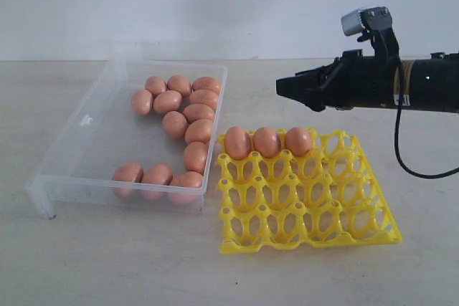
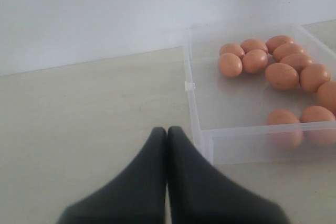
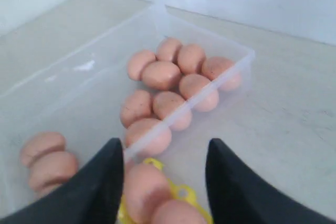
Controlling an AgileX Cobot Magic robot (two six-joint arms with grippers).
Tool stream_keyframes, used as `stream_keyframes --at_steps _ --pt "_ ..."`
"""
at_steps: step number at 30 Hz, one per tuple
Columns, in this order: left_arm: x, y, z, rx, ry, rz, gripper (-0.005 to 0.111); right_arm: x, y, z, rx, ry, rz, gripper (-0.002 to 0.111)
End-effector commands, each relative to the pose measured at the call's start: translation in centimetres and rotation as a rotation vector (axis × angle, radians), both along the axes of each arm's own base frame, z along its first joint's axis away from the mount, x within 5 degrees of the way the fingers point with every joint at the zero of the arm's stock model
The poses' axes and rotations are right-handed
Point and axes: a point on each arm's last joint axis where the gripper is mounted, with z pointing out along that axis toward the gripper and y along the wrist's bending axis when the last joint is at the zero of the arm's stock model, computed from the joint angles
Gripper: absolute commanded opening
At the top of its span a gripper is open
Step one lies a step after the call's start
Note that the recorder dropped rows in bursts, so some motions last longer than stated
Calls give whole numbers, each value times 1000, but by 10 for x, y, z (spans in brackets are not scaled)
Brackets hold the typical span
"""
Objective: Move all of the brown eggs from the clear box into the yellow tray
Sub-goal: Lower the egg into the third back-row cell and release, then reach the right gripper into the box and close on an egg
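**Three brown eggs sit in the yellow tray**

They occupy the tray's far row. Thirteen more lie in the clear box just left of the tray. The right gripper hovers above the tray, fingers apart and empty. The left gripper, fingers pressed together, is beyond the box.

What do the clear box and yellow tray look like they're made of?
Clear box: likely thin rigid plastic, colourless and transparent; the eggs and table show through its walls.
Yellow tray: likely moulded plastic, opaque bright yellow, slightly glossy; an open lattice of round cups.
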Motion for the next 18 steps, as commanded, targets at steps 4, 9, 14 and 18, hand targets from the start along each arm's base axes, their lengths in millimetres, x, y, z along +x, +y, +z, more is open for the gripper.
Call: stream_keyframes --at_steps 4,9,14,18 --pt "0 -1 0 -16 -4 -7 -4 -23 72 25 -150 -52 111 0" --pt "0 -1 0 -16 -4 -7 -4 -27 117 38 -307 -53 16 0" --pt "0 -1 0 -16 -4 -7 -4 -25 156 53 -341 -88 18 0" --pt "0 -1 0 -16 -4 -7 -4 6 178 29 -420 -144 -52 0"
